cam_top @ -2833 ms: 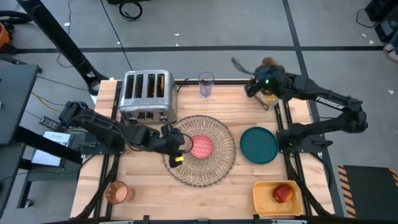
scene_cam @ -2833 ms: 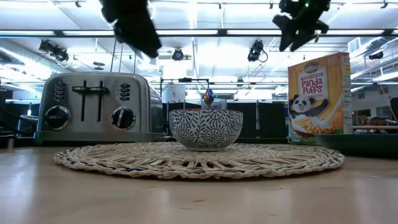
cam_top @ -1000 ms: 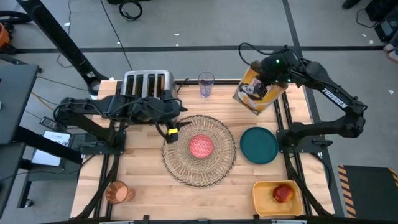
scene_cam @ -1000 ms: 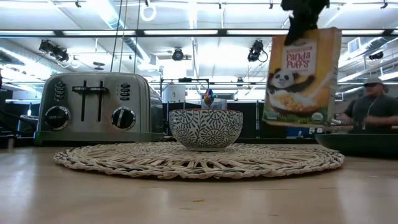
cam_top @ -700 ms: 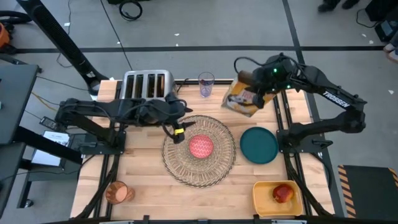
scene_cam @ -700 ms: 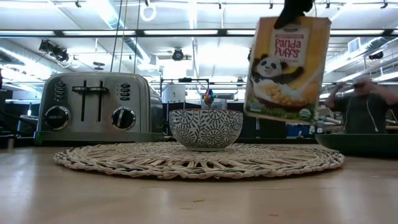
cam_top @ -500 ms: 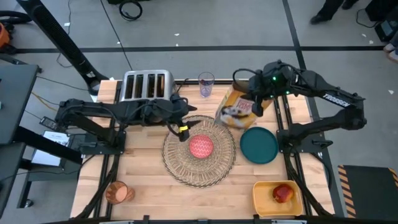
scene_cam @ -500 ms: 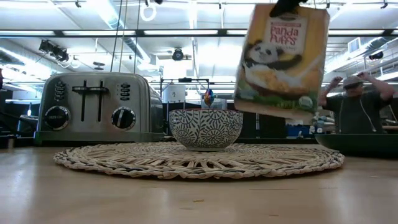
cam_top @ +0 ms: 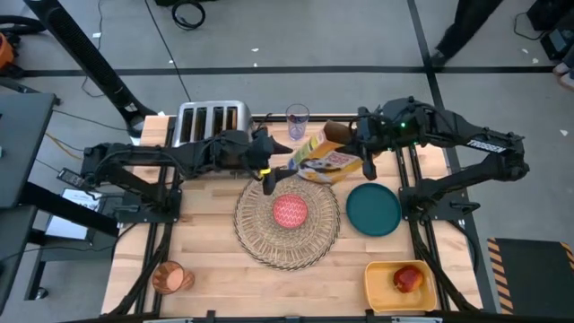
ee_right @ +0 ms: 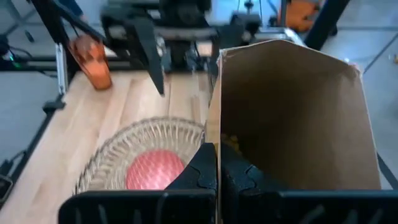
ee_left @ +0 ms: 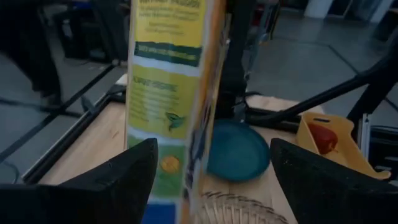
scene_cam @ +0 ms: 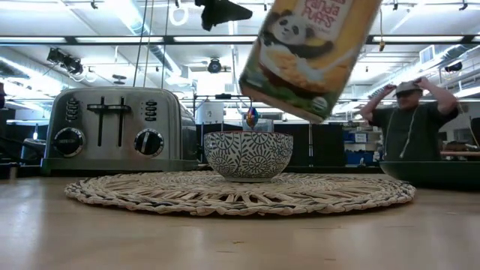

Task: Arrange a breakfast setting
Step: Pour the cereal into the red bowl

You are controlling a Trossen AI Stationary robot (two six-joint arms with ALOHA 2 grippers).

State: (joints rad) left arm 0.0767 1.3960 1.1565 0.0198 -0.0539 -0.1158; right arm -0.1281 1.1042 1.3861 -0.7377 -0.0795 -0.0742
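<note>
Right gripper (cam_top: 359, 154) grasps the tilted cereal box (cam_top: 325, 160) over the mat (cam_top: 287, 216); left gripper (cam_top: 271, 172), fingers spread, flanks the box above the bowl (cam_top: 290, 211).

A grey floor (cam_top: 296, 36) crossed by dark lines surrounds the wooden bench (cam_top: 206, 269); beyond its far edge, ceiling lights (scene_cam: 225, 37) shine above a standing person (scene_cam: 411, 120).

Both arms reach inward over the counter's far half.
Left claw (cam_top: 272, 176) spread wide; right claw (ee_right: 217, 167) pinched shut, tilted.
</note>
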